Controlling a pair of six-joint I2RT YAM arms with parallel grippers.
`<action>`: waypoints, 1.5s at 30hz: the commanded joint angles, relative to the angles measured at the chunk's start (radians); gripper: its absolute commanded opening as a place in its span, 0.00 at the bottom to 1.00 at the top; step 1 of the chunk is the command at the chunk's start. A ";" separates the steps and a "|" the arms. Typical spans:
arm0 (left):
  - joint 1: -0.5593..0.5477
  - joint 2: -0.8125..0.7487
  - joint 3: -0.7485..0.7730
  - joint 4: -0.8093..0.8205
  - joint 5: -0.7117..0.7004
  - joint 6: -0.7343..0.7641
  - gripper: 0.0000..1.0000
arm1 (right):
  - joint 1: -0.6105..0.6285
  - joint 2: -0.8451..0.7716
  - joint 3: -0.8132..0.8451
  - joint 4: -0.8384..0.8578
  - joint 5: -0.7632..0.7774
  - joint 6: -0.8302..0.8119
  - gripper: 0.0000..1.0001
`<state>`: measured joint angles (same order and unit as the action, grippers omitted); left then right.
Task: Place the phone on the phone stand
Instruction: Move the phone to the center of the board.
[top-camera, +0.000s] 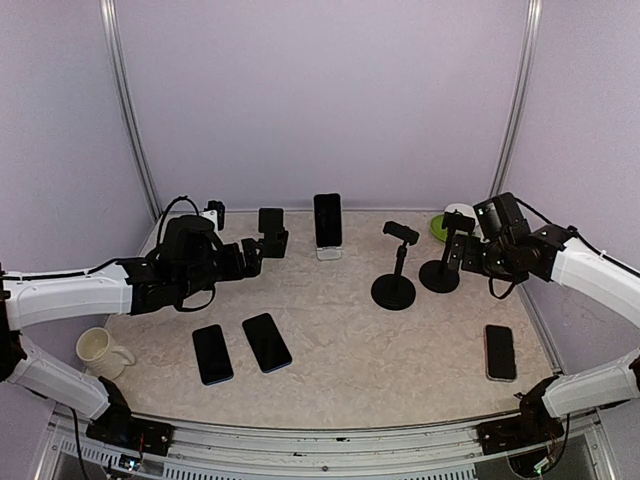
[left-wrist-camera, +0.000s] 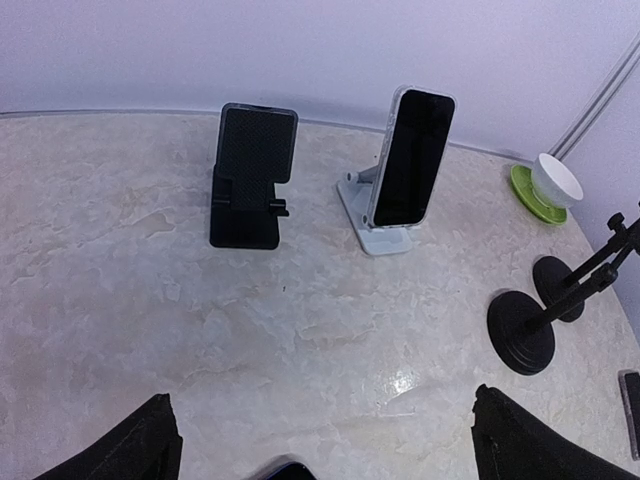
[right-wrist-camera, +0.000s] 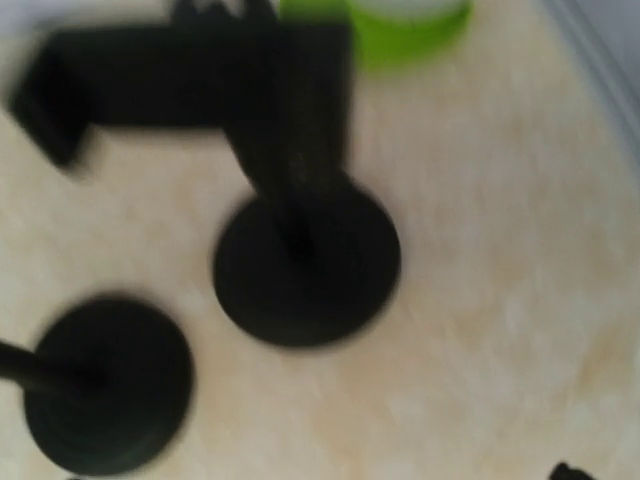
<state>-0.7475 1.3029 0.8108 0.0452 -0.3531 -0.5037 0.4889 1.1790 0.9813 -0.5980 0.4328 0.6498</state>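
Black slab phone (top-camera: 327, 220) on white plastic stand (top-camera: 329, 253): seated.
Black folding stand (left-wrist-camera: 250, 180): unfilled.
Left fingers (left-wrist-camera: 140, 445), right fingers (top-camera: 465, 255): spread wide, nothing held.

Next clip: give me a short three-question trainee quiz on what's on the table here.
1. How many phones lie flat on the table?
2. True or false: the black folding stand is empty.
3. Which stand already carries a phone? A white stand; B pole stand; C black folding stand.
Key: 1 three; 2 true; 3 A.
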 joint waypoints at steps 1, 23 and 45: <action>-0.004 0.011 0.029 0.025 0.001 0.021 0.99 | -0.064 0.032 -0.063 -0.072 -0.137 0.066 1.00; 0.026 0.014 -0.006 0.047 0.021 0.022 0.99 | -0.313 0.104 -0.265 -0.062 -0.257 0.094 1.00; 0.037 0.021 -0.007 0.050 0.032 0.017 0.99 | -0.480 0.129 -0.347 -0.008 -0.280 0.086 1.00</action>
<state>-0.7185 1.3190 0.8104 0.0681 -0.3248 -0.4923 0.0360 1.2976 0.6605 -0.6395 0.1768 0.7383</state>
